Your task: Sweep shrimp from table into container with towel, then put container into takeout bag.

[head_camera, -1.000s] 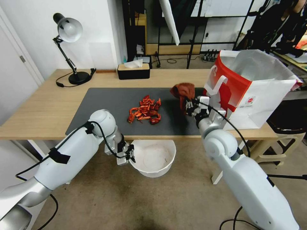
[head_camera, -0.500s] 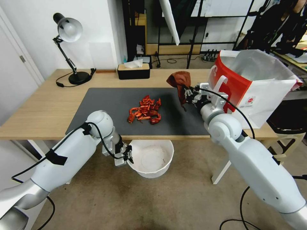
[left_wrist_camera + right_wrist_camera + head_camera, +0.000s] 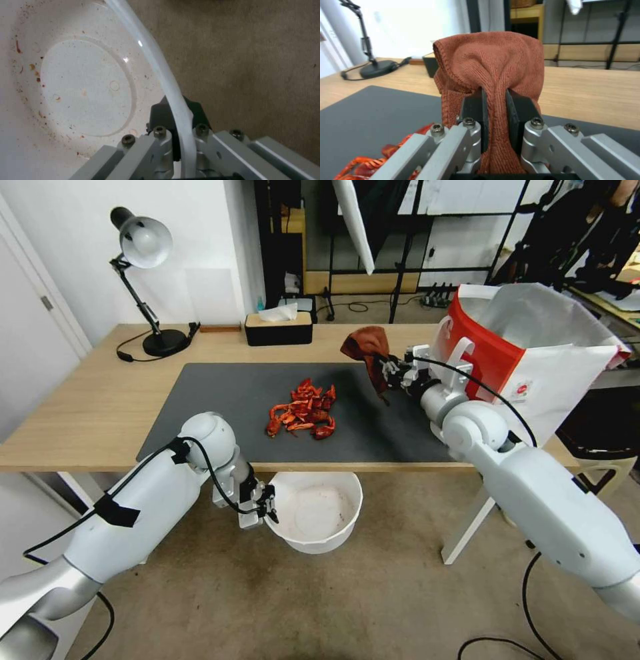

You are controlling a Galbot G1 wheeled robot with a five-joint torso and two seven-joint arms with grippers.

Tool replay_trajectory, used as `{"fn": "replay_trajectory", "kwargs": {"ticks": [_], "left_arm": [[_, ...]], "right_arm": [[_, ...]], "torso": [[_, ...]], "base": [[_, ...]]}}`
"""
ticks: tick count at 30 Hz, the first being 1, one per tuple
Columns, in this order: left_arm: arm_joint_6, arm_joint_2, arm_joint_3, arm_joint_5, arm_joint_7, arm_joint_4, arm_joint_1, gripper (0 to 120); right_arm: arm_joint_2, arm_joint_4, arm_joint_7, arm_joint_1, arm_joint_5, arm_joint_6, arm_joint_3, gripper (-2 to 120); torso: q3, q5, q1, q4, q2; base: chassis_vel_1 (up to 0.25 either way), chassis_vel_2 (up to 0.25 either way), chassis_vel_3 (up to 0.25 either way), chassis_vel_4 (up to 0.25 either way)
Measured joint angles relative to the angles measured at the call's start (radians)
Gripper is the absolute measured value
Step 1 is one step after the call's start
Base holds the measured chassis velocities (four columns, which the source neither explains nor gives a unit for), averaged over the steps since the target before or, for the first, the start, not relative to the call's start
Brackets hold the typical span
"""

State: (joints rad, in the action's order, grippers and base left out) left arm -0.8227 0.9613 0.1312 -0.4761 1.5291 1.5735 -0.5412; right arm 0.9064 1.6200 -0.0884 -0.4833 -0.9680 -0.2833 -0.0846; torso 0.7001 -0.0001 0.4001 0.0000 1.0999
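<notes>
A heap of red-orange shrimp (image 3: 303,411) lies mid-mat on the table (image 3: 87,400); part of the heap (image 3: 370,160) shows in the right wrist view. My right gripper (image 3: 387,370) is shut on the rust-brown towel (image 3: 367,347), held bunched above the mat's far right part, right of the heap. The towel (image 3: 493,65) is pinched between black pads (image 3: 475,110). My left gripper (image 3: 270,507) is shut on the rim of the white container (image 3: 317,510), held below the table's front edge under the heap. Its rim (image 3: 166,80) runs between my fingers (image 3: 160,117). The red-and-white takeout bag (image 3: 533,360) stands open at the table's right end.
A dark grey mat (image 3: 227,393) covers the table's middle. A black tissue box (image 3: 278,328) and a desk lamp (image 3: 143,280) stand along the far edge. Concrete floor (image 3: 373,600) lies below the container. A stool (image 3: 600,447) sits right of the table.
My right gripper has carried the towel up and away from the near edge, slightly left, toward the mat's far side. The left gripper shifted the container slightly left under the table edge.
</notes>
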Motion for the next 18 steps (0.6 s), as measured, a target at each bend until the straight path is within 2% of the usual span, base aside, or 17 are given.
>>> {"fn": "replay_trajectory", "kwargs": {"ticks": [4,13,18], "left_arm": [[0.000,-0.009,-0.005,0.000,0.000,0.001,-0.001,0],[0.000,-0.019,-0.010,0.001,0.000,-0.001,0.004,0],[0.000,-0.019,-0.009,0.000,0.000,-0.003,0.005,0]], "right_arm": [[0.012,-0.042,0.067,0.033,-0.024,0.003,-0.015,10],[0.040,-0.092,0.093,0.065,-0.041,-0.005,-0.037,10],[0.058,-0.175,0.152,0.115,-0.031,-0.006,-0.064,10]], "torso": [[0.000,0.0001,0.000,0.0001,0.000],[0.000,0.0001,0.000,0.0000,0.000],[0.000,0.0001,0.000,-0.0001,0.000]], "base": [[0.000,0.000,0.000,0.000],[0.000,0.000,0.000,0.000],[0.000,0.000,0.000,0.000]]}}
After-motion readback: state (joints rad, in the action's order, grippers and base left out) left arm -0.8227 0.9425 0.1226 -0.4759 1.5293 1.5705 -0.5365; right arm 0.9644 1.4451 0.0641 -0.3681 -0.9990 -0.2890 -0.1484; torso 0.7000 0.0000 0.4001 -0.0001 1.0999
